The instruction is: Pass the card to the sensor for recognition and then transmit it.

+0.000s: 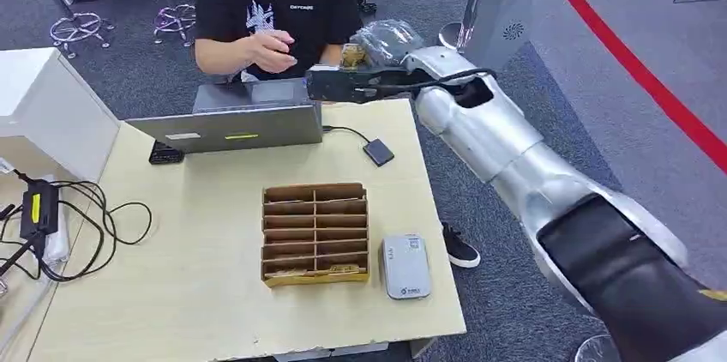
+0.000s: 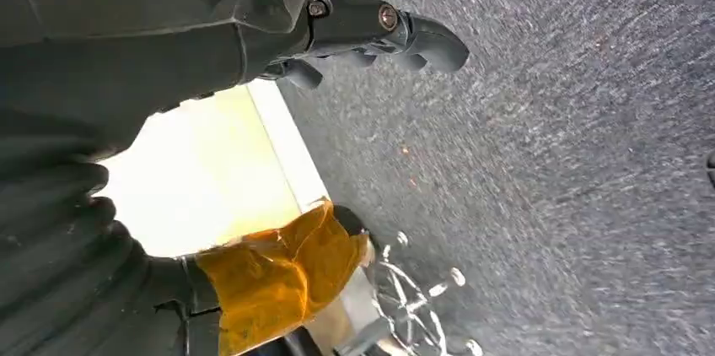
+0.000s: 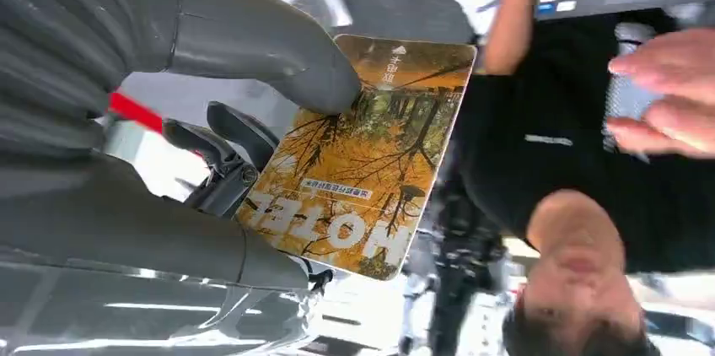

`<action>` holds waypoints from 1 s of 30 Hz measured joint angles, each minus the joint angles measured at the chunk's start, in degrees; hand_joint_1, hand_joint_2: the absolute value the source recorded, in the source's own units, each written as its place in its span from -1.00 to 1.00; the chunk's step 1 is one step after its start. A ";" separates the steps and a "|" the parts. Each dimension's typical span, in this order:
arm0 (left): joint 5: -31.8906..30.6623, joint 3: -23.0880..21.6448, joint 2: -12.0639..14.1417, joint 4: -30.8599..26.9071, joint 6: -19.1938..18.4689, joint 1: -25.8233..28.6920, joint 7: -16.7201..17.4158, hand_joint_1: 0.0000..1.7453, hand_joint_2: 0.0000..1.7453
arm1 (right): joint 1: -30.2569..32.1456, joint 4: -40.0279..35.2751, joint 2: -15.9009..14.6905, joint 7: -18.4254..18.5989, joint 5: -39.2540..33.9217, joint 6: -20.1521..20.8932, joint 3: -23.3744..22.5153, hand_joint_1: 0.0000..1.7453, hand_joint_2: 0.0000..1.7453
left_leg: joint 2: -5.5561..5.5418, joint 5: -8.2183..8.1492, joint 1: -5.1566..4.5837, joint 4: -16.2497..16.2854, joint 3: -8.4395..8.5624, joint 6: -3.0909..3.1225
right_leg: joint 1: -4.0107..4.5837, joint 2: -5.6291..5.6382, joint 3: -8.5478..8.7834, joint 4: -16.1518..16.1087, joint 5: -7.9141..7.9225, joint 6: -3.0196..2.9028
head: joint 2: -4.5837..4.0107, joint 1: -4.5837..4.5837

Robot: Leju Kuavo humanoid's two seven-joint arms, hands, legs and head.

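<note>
Glossy card, brushed arm, matt desk

The card [image 3: 358,175] shines like laminated plastic with a printed autumn picture, pinched by the right hand [image 3: 253,111], whose smooth grey thumb looks like matt plastic. The right arm [image 1: 506,147] gleams in satiny silver metal. Down on the desk [image 1: 197,276], a pale, matt wood-look top carries a corrugated brown cardboard organiser [image 1: 315,233] near its middle, and beside that a smooth grey plastic reader [image 1: 405,266]. The left hand [image 2: 371,31] shows dark matt fingers over rough, speckled carpet [image 2: 548,162], possibly a short-pile weave.
</note>
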 joint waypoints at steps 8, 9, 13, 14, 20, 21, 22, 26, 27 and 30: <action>-0.09 -2.39 -0.02 0.00 -0.88 -1.43 0.72 -1.00 1.00 | -2.22 13.37 6.81 2.24 -2.14 -0.13 0.15 1.00 1.00 | -0.01 -0.01 -0.01 0.02 -0.09 0.00 | 0.00 -0.01 0.03 -0.13 0.02 0.00 | 0.00 0.02; -0.11 -2.43 -0.02 0.00 -0.90 -1.42 0.72 -1.00 1.00 | -2.37 14.07 7.05 2.26 -2.34 -0.37 0.13 1.00 1.00 | 0.01 -0.01 -0.01 0.02 -0.09 0.00 | 0.00 0.02 0.02 -0.13 0.02 0.00 | 0.00 0.00; -0.11 -2.61 -0.02 0.00 -1.29 -1.49 0.72 -1.00 1.00 | -2.43 16.04 7.70 3.20 -1.79 -2.27 -0.02 1.00 1.00 | -0.02 -0.01 0.00 0.02 -0.08 0.00 | 0.01 -0.01 -0.02 -0.12 0.01 0.00 | 0.00 0.00; -0.11 -2.69 -0.02 0.00 -1.34 -1.48 0.72 -1.00 1.00 | -2.42 16.32 7.77 3.42 -1.79 -2.58 -0.02 1.00 1.00 | -0.02 -0.01 0.00 0.01 -0.09 0.00 | 0.01 -0.01 -0.02 -0.12 0.01 0.00 | 0.00 -0.02; -0.11 -3.02 -0.02 0.00 -1.36 -1.57 0.83 -1.00 1.00 | -2.41 17.44 7.92 3.59 -1.79 -3.41 -0.11 1.00 1.00 | -0.02 -0.02 0.00 0.01 -0.12 0.00 | 0.01 -0.01 -0.03 -0.13 0.01 0.00 | 0.00 0.00; -0.11 -3.02 -0.02 0.00 -1.36 -1.57 0.83 -1.00 1.00 | -2.41 17.44 7.92 3.59 -1.79 -3.41 -0.11 1.00 1.00 | -0.02 -0.02 0.00 0.01 -0.12 0.00 | 0.01 -0.01 -0.03 -0.13 0.01 0.00 | 0.00 0.00; -0.11 -3.02 -0.02 0.00 -1.36 -1.57 0.83 -1.00 1.00 | -2.41 17.44 7.92 3.59 -1.79 -3.41 -0.11 1.00 1.00 | -0.02 -0.02 0.00 0.01 -0.12 0.00 | 0.01 -0.01 -0.03 -0.13 0.01 0.00 | 0.00 0.00; -0.11 -3.06 -0.02 0.00 -1.36 -1.56 0.83 -1.00 1.00 | -2.40 17.72 8.08 3.59 -1.79 -3.41 -0.11 1.00 1.00 | -0.03 -0.01 0.00 0.02 -0.14 0.00 | 0.01 -0.02 -0.04 -0.13 0.01 0.00 | 0.00 0.00; -0.11 -3.09 -0.02 0.00 -1.36 -1.56 0.83 -1.00 1.00 | -2.40 17.83 8.14 3.59 -1.79 -3.41 -0.11 1.00 1.00 | -0.03 -0.01 0.00 0.02 -0.15 0.00 | 0.01 -0.03 -0.04 -0.13 0.01 0.00 | 0.00 0.00; -0.11 -3.30 -0.02 0.00 -1.25 -1.56 0.83 -1.00 1.00 | -2.25 18.35 8.49 2.49 -1.83 -5.87 -0.28 -1.00 1.00 | -0.11 -0.01 0.00 0.02 -0.20 0.00 | 0.01 -0.09 -0.06 -0.13 0.01 0.00 | 0.00 0.00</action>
